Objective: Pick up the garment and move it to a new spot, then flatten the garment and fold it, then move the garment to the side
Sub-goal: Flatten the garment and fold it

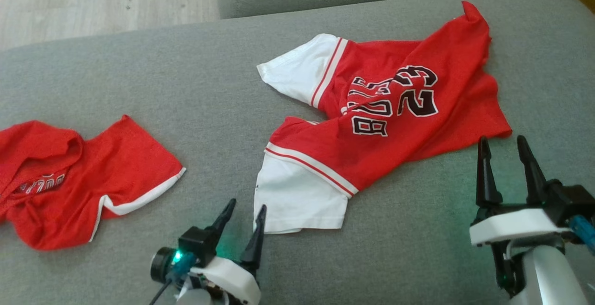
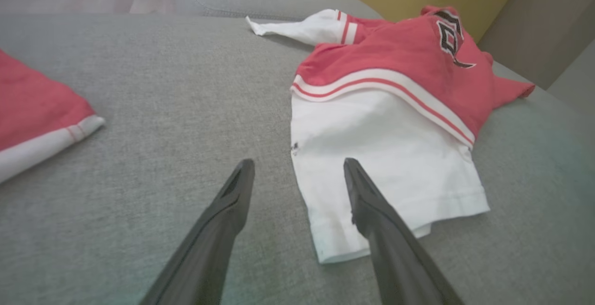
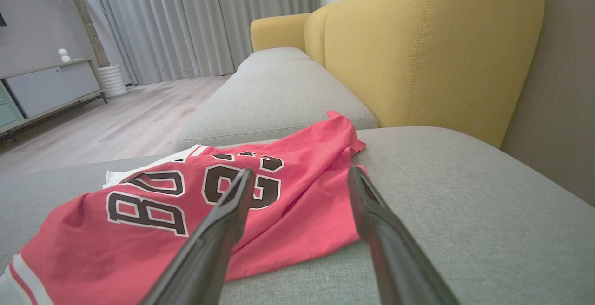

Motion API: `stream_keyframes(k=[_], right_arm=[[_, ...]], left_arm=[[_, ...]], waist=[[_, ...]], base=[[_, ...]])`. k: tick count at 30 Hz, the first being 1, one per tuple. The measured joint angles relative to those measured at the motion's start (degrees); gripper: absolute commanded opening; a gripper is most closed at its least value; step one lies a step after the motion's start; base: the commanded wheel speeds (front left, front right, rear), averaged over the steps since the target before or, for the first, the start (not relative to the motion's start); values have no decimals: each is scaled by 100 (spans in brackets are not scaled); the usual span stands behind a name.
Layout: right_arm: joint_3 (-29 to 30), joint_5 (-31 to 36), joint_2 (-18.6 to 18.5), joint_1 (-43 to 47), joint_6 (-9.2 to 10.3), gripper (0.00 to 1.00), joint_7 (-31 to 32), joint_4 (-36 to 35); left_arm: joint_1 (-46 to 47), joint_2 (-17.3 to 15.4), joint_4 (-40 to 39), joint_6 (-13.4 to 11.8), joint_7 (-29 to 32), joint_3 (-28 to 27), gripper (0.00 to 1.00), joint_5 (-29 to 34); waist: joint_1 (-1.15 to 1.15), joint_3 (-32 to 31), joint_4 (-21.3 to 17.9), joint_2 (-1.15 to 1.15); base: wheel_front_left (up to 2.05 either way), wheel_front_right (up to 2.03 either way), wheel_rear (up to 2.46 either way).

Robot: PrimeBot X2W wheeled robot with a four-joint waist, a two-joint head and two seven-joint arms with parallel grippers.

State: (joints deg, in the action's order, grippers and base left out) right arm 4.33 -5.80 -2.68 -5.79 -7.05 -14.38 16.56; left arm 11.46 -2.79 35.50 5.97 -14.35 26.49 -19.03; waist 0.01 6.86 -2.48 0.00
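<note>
Left pincer [image 1: 247, 204] wide at jersey [image 1: 386, 123] 7 o'clock sleeve; right pincer [image 1: 502, 138] wide, 4 o'clock hem. Risk: uneven grabs, jersey bunches when lifted.

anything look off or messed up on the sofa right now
The red jersey lies twisted and wrinkled on the grey cushion, its lettering sideways in the head view. A small dark speck marks the near white sleeve. The red shorts at the left are crumpled too.
</note>
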Motion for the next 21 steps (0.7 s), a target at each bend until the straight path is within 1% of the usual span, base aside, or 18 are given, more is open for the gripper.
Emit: stream_keyframes(k=[6,13,14,15,16,21], right_arm=[[-8,-1,0,-133,0,100,0,3],[-13,-18,0,-216,0,100,0,58],[-13,-18,1,-216,0,100,0,73],[-9,-18,0,-216,0,100,0,82],[-4,-18,0,-216,0,100,0,85],[4,-18,0,-216,0,100,0,116]], left_arm=[[171,9,324,10,290,332,100,-177],[472,-1,472,66,682,670,100,-232],[487,-1,479,67,732,695,80,-285],[492,0,481,67,773,713,31,-342],[494,-2,486,67,783,731,0,-383],[480,-3,498,116,799,886,0,-525]], waist=[[-1,92,-111,0],[0,142,-172,0],[-1,134,-177,0],[-1,124,-179,0],[-1,114,-180,0],[-1,50,-167,0]], base=[[0,0,0],[0,0,0],[0,0,0],[0,0,0],[0,0,0],[0,0,0]])
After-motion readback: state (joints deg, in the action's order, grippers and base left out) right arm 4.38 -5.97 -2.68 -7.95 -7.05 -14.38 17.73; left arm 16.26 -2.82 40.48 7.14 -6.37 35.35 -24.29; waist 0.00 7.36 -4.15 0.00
